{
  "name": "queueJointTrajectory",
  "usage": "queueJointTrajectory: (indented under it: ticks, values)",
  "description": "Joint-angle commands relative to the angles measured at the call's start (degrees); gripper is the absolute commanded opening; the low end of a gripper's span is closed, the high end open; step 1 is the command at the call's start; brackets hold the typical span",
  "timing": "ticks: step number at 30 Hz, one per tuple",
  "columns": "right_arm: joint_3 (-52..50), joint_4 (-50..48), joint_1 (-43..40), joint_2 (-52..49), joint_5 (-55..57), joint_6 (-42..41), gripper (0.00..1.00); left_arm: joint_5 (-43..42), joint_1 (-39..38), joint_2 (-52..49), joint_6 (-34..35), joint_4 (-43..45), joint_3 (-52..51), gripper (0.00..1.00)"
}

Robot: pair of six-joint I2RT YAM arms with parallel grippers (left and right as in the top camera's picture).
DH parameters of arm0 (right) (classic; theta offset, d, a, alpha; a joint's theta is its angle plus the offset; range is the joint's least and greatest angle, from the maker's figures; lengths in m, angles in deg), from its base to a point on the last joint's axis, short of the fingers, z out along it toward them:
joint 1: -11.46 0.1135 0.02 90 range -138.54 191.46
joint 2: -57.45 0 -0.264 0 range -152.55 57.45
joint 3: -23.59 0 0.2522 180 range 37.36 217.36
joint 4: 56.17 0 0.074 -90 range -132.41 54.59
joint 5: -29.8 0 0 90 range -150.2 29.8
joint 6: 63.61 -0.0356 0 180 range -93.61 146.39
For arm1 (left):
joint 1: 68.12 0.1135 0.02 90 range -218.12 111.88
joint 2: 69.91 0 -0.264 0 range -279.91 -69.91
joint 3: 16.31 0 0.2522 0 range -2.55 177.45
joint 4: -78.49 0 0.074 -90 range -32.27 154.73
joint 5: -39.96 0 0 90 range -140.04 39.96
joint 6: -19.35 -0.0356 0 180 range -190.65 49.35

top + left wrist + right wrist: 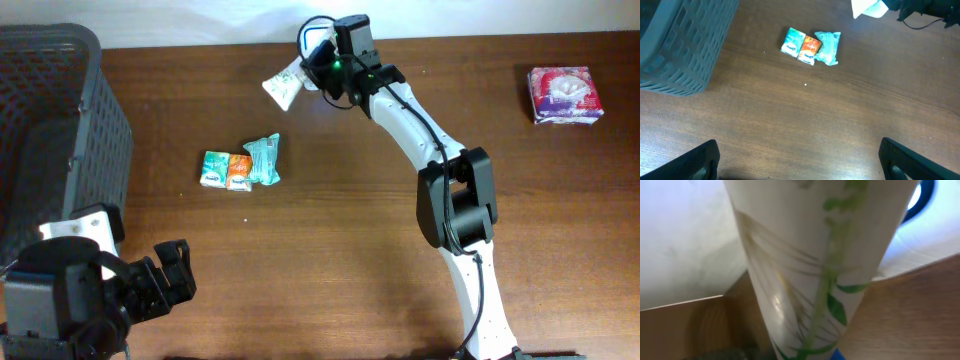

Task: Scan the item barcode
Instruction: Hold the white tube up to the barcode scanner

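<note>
Risks dropping the white leaf-print packet, pinched in the right pincer far from the basket, through slippage on slick film; holds left pincer wide by the basket.

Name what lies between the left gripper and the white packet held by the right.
Small sachets lie between left gripper and white packet, seen overhead and in left wrist view.
</note>
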Motion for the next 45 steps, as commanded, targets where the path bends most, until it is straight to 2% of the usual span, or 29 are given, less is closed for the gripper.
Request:
queueJointTrajectory:
  ticks: [1, 3, 5, 16, 23, 36, 40, 45]
  values:
    - [1.9, 0.7, -0.1, 1.2, -1.8, 7.1, 0.04, 0.6, 0.1, 0.1, 0.3, 0.1, 0.1, 0.99]
    - [1.9, 3.7, -0.1, 1.2, -2.4, 13.3, 0.04, 0.6, 0.1, 0.1, 0.3, 0.1, 0.1, 0.99]
    - [1.9, 4.2, -0.1, 1.2, -3.8, 15.4, 0.04, 0.6, 0.1, 0.1, 0.3, 0.1, 0.1, 0.99]
    - [2.1, 4.4, -0.2, -0.2, -7.3, 18.6, 0.04, 0.6, 0.1, 0.1, 0.3, 0.1, 0.1, 0.99]
    - [5.2, 5.7, -5.2, -0.2, -6.4, 18.6, 0.04, 0.6, 0.1, 0.1, 0.3, 0.1, 0.1, 0.99]
    - [5.9, 11.8, -1.6, -0.2, 3.9, 22.1, 0.04, 0.6, 0.1, 0.1, 0.3, 0.1, 0.1, 0.99]
    - [6.0, 12.4, -3.9, 2.3, 3.9, 25.1, 0.04, 0.6, 0.1, 0.1, 0.3, 0.1, 0.1, 0.99]
    - [6.9, 22.1, -12.1, 8.5, 3.9, 26.5, 0.04, 0.6, 0.1, 0.1, 0.3, 0.1, 0.1, 0.99]
